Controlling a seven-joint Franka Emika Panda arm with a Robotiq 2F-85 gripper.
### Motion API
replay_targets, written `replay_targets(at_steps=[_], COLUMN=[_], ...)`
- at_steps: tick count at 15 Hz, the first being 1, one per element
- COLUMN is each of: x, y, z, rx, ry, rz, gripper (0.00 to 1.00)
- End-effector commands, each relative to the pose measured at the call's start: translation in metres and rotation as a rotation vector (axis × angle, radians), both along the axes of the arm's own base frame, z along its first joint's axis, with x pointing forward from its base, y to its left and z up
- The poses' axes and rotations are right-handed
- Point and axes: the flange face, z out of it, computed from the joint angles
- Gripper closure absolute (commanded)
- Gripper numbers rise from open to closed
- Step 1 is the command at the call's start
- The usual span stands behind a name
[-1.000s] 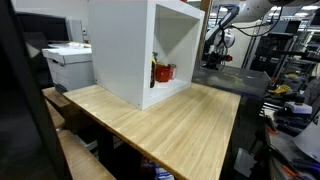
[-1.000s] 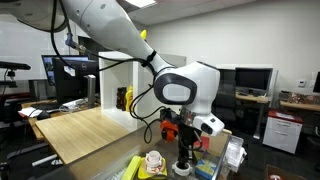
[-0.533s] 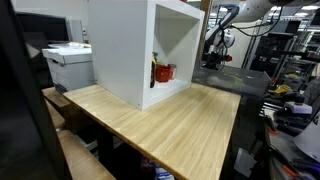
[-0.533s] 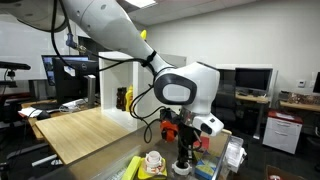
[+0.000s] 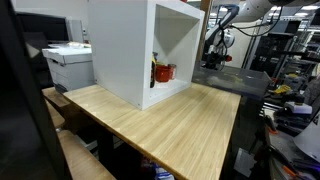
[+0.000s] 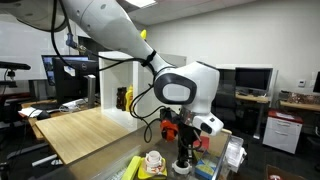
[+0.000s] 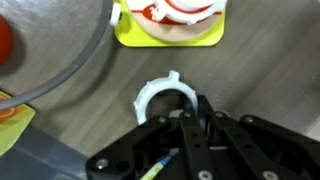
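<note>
In the wrist view my gripper point(image 7: 190, 128) points straight down at a grey surface. Its two black fingers are drawn together over the lower right rim of a white plastic ring point(image 7: 152, 95) that lies flat there. The rim runs in between the fingertips and is hidden under them. In an exterior view the gripper point(image 6: 183, 160) hangs low past the near right end of the wooden table point(image 6: 85, 130), just right of a white and red object point(image 6: 153, 160) on a yellow-green mat. That object and mat point(image 7: 170, 22) lie just ahead of the ring in the wrist view.
A large white open-fronted box point(image 5: 140, 50) stands on the wooden table point(image 5: 170, 125) with red and yellow items point(image 5: 161, 72) inside. A grey curved cable point(image 7: 75, 65) and a red item point(image 7: 4, 38) lie left of the ring. Desks, monitors and a cabinet point(image 5: 68, 62) surround the table.
</note>
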Motion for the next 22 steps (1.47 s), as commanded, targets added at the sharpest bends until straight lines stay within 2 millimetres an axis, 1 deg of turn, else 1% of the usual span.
replay_targets(at_steps=[1,4,8,12,17,22], x=[-0.002,-0.004,-0.011,-0.013,-0.010,-0.008], y=[-0.004,-0.005,-0.011,-0.017,-0.024,-0.024], z=[0.001,-0.001,-0.001,0.001,0.007,0.008], rx=[0.002,0.016,0.007,-0.019,-0.079,-0.106], ry=[-0.012,0.002,0.024,0.020,-0.024,-0.029], rz=[-0.017,-0.057,-0.181,-0.249,-0.265,-0.225], gripper=[0.94,0.94,0.94,0.94,0.94,0.94])
